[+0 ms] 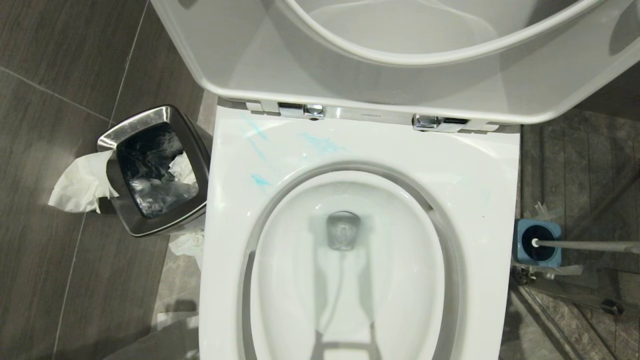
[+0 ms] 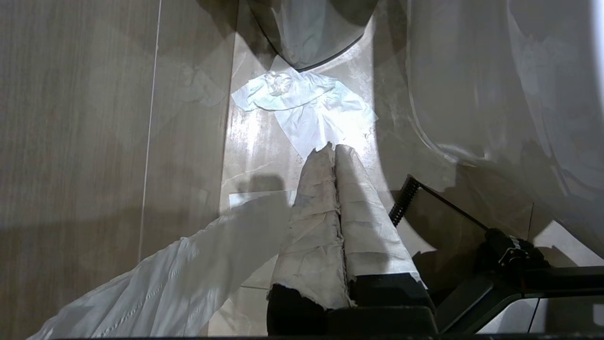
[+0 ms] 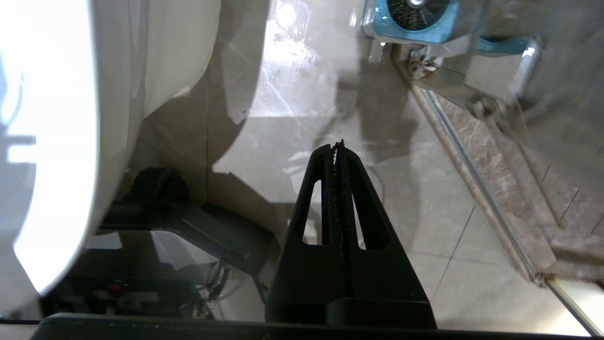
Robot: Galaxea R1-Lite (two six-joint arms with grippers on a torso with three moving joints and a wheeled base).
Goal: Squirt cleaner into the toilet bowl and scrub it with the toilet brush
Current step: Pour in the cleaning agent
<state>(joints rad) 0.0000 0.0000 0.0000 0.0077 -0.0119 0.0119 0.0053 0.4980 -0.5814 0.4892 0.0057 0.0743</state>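
Both claws pressed together and empty, low beside the toilet bowl [image 1: 350, 250].

The right claw [image 3: 336, 147] hangs over the tiled floor [image 3: 424, 212], its tips together on nothing; ahead of it stands the blue holder [image 3: 410, 21] with the toilet brush [image 1: 585, 245] seated in it, well apart from the tips, and the bowl's white outer wall runs along one side of the claw. The left claw [image 2: 332, 150], wrapped in pale cloth, is likewise together and empty; crumpled paper [image 2: 302, 101] lies on the floor just ahead of its tips, the bowl's wall beside it. Thin turquoise smears of cleaner [image 1: 322, 144] mark the bowl's back rim below the raised lid [image 1: 300, 70]. A steel-rimmed waste bin [image 1: 155, 170] stands beside the bowl.
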